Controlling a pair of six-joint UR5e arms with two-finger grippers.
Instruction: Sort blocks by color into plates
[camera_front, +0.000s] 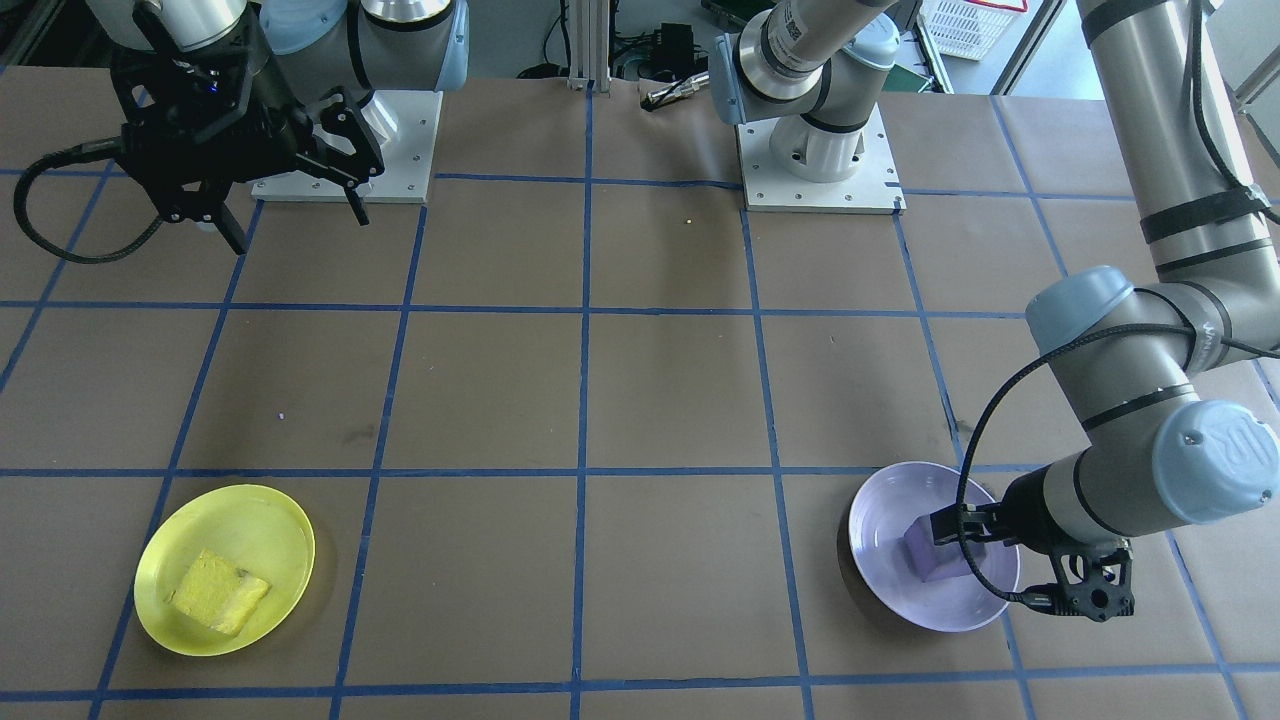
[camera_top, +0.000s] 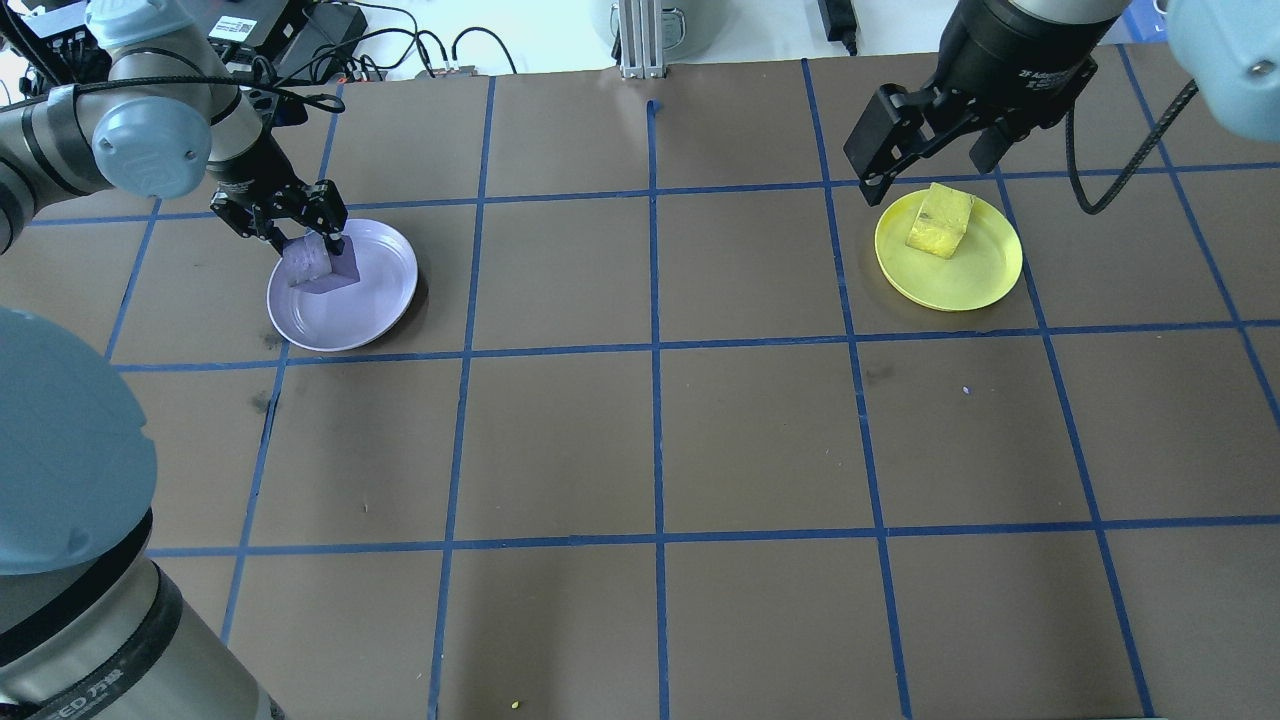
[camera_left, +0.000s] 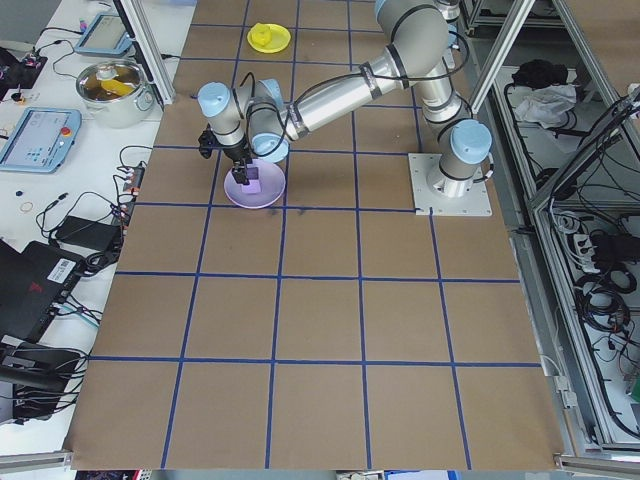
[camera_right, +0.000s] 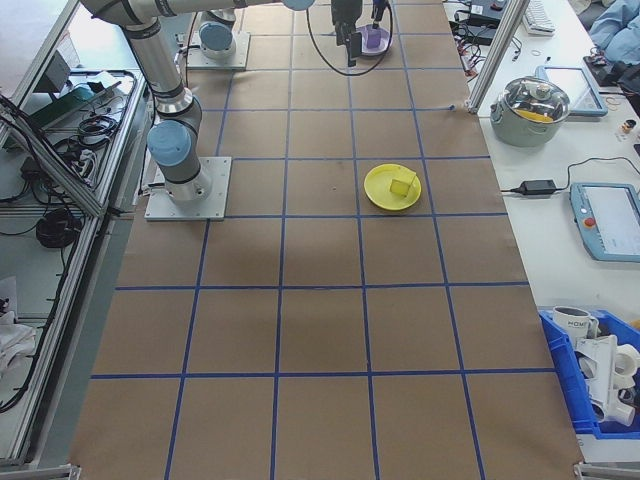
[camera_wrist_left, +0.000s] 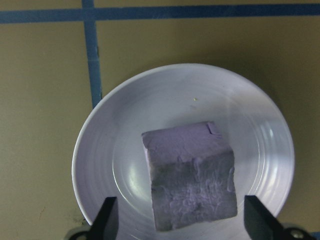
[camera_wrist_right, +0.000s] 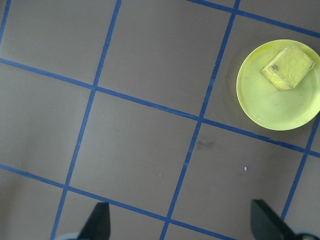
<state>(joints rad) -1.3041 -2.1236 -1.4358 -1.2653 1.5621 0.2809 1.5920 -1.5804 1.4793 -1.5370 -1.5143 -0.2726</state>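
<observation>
Purple block (camera_wrist_left: 189, 176) sits in lavender plate (camera_wrist_left: 260, 125), off-centre toward rim nearest arm. Left hand (camera_top: 300, 235) low over it, fingers spread wide with visible gap each side in wrist view, gripping nothing; looks like release pose, block resting on plate.

Yellow block (camera_top: 940, 220) lies in yellow plate (camera_top: 985, 275), colour matched. Right hand (camera_front: 290, 190) raised well clear over bare bench (camera_top: 650, 440), fingers apart, empty; likely parked out of way.

Judgement: both blocks sorted, only left arm retreat remains.

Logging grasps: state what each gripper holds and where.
Nothing is held. The left gripper is open, fingers clear of the pale purple foam cube in the lavender plastic plate. The right gripper is open, empty.
</observation>
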